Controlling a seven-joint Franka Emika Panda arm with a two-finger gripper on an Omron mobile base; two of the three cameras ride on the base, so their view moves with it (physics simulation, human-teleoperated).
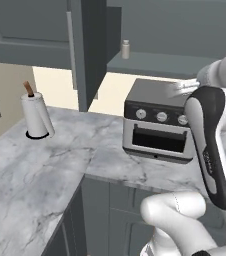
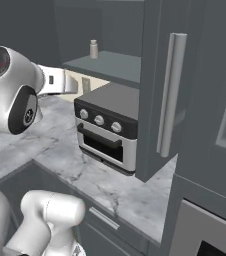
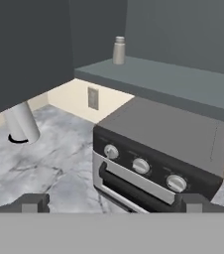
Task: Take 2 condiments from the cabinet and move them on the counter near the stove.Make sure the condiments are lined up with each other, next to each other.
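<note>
The dark grey cabinet [image 1: 155, 64] stands with its doors swung out, one door edge [image 1: 87, 50] to the left and one with a silver bar handle [image 2: 171, 95] to the right. A short pale beige jar [image 1: 125, 49] [image 2: 93, 49] [image 3: 118, 50] stands alone at the back left of the cabinet shelf [image 3: 173, 82]. The red squeeze bottle and the stove are out of view. My gripper [image 3: 114, 203] is open, its dark tips wide apart with nothing between them. It hovers above the marble counter [image 3: 49, 163], in front of and below the shelf, well short of the jar.
A boxy steel toaster oven [image 1: 157, 125] [image 2: 110, 125] [image 3: 158, 154] with three knobs sits on the counter right under the shelf. A white paper-towel roll [image 1: 36, 114] [image 3: 21, 121] stands at the left. A wall outlet [image 3: 92, 97] is behind the oven.
</note>
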